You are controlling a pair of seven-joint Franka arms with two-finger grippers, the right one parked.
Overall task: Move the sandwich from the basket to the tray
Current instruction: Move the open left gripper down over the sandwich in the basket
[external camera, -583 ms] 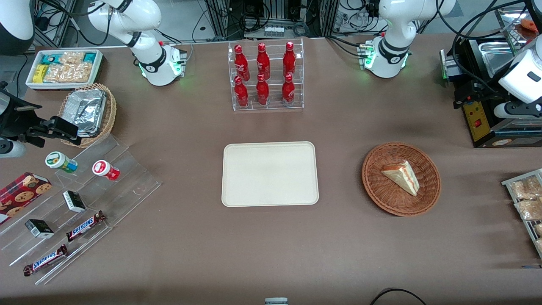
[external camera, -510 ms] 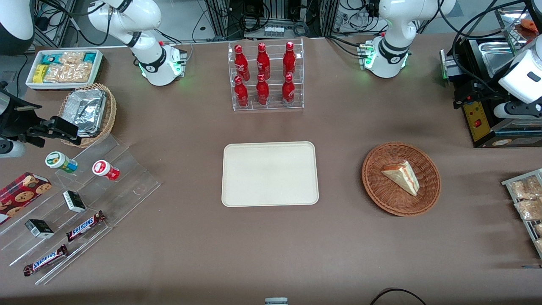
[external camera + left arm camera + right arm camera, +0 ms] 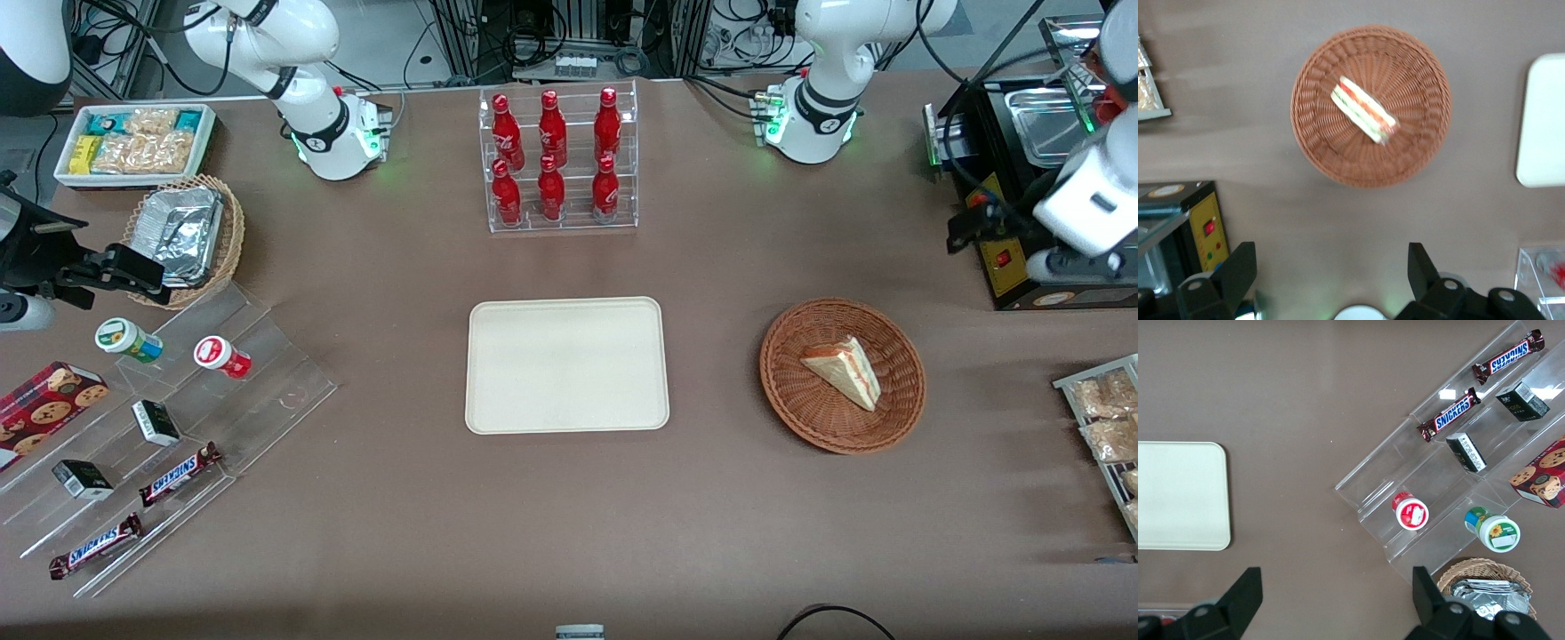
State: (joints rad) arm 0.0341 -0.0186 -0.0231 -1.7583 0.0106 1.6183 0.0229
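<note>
The working arm's gripper [image 3: 1331,273] is hanging high up over the table with its fingers [image 3: 1421,267] spread wide and nothing between them, and the wrist camera is looking straight down past them at the basket [image 3: 1311,143]. Makes sense as a lining-up pose to me: it's wide open because it hasn't gone in for the grab yet. From the front you mostly just see the arm's white end over by the black machine [image 3: 1005,178], well apart from the basket [image 3: 791,391]. The sandwich [image 3: 843,370] is lying flat in the middle of the basket, cut edge with the red and green stripes showing, pointy end aimed away from the front camera. The tray [image 3: 480,418] sits bare beside the basket, toward the parked arm's end, so the carry should be a short sideways hop. The bottle rack [image 3: 560,160] is farther from the camera than the tray, probably out of the way.
</note>
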